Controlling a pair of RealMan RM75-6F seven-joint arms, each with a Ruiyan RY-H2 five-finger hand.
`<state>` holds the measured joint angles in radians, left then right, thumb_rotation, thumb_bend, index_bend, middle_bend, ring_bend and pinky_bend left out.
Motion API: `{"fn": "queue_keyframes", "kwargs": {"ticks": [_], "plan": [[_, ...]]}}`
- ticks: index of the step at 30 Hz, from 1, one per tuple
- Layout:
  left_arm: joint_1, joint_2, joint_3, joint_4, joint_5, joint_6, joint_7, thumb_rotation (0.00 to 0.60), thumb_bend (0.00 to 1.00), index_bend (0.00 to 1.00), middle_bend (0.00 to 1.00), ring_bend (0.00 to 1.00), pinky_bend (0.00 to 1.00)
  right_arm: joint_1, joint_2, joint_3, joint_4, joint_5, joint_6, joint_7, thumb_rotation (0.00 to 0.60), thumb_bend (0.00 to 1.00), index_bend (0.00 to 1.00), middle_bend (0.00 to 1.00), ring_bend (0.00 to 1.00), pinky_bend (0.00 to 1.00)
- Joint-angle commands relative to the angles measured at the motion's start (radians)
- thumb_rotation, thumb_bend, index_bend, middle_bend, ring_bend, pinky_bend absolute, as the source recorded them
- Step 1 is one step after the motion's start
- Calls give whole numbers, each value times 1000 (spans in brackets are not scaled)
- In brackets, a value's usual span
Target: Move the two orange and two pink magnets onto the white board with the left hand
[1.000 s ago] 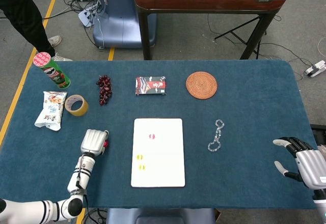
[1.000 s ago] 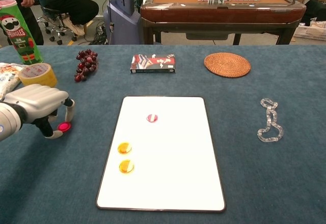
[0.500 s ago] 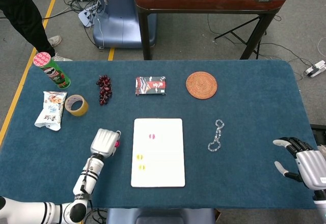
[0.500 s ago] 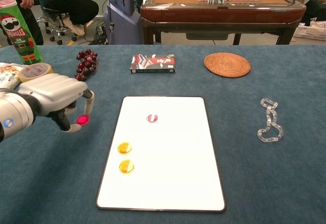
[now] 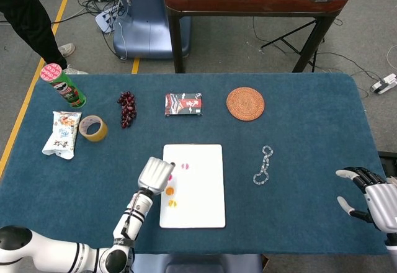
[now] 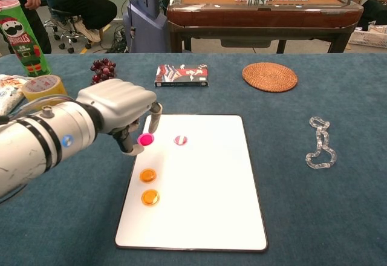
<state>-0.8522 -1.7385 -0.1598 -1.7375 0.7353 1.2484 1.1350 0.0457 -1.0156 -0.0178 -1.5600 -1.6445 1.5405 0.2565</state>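
Even, bright overhead light; soft faint shadows, sharp focus, mild wide-angle edge bowing.

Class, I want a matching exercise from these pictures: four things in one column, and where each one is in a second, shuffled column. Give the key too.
Things
1. pink magnet
2. orange magnets
3. woven coaster
4. tape roll

Places
A. lying on the white board, near its left edge
B. pinched in the left hand
C. on the table's left side, below the Pringles can
D. far side of the table, right of the card box

Pairs: 1-B, 2-A, 3-D, 4-C
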Motion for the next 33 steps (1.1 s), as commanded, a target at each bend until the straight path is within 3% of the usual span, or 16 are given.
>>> {"fn": "queue_keyframes", "kwargs": {"ticks": [1,33], "plan": [[-21,-27,-12,11,-20,6,13,600,314,603,1000,1000,1000,-1,1,0,2,-3,4,6,600,262,293,287,228,329],[-150,-180,-32,178,-115,-6,99,600,313,603,1000,1000,1000,-16,16,10,25,9,33,80,600,261,293,287,228,329]]}}
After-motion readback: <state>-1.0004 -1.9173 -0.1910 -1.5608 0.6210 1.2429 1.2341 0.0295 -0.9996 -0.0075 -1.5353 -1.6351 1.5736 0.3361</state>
